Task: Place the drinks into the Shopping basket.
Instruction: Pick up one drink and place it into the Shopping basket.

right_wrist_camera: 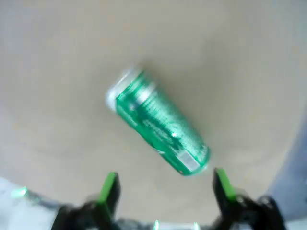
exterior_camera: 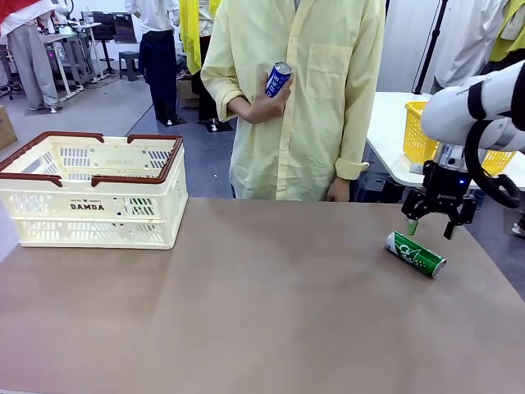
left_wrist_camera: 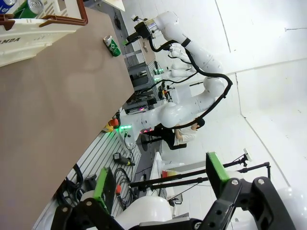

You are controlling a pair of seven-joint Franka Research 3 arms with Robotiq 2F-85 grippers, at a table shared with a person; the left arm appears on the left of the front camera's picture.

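Firstly, on my left arm's wrist camera I found the left gripper (left_wrist_camera: 158, 163) with its two green-padded fingers spread wide and nothing between them, held off the table's edge. That same camera showed the Shopping basket (left_wrist_camera: 29, 36) and, well beyond it, the green can (left_wrist_camera: 112, 46) lying near the right arm.

From the front camera, the Shopping basket (exterior_camera: 49, 205) sat on the far left part of the brown table (exterior_camera: 246, 328), upright, its dark red-brown rim uppermost and the DAMDA lettering facing me.

At centre, a person in a pale yellow shirt stood at the far edge. One hand (exterior_camera: 261, 105) was raised to chest height and held the blue can (exterior_camera: 278, 79), tilted, well apart from the basket.

Further right, the green can (exterior_camera: 416, 254) lay on its side on the table near the right edge. The right gripper (exterior_camera: 430, 230) hung just above and behind it, pointing down. On the right wrist camera I noted the right gripper (right_wrist_camera: 165, 184) spread, with the green can (right_wrist_camera: 158, 127) lying diagonally just ahead of the pads and no contact visible.

Behind, a yellow mesh basket (exterior_camera: 418, 135) stood on another table.
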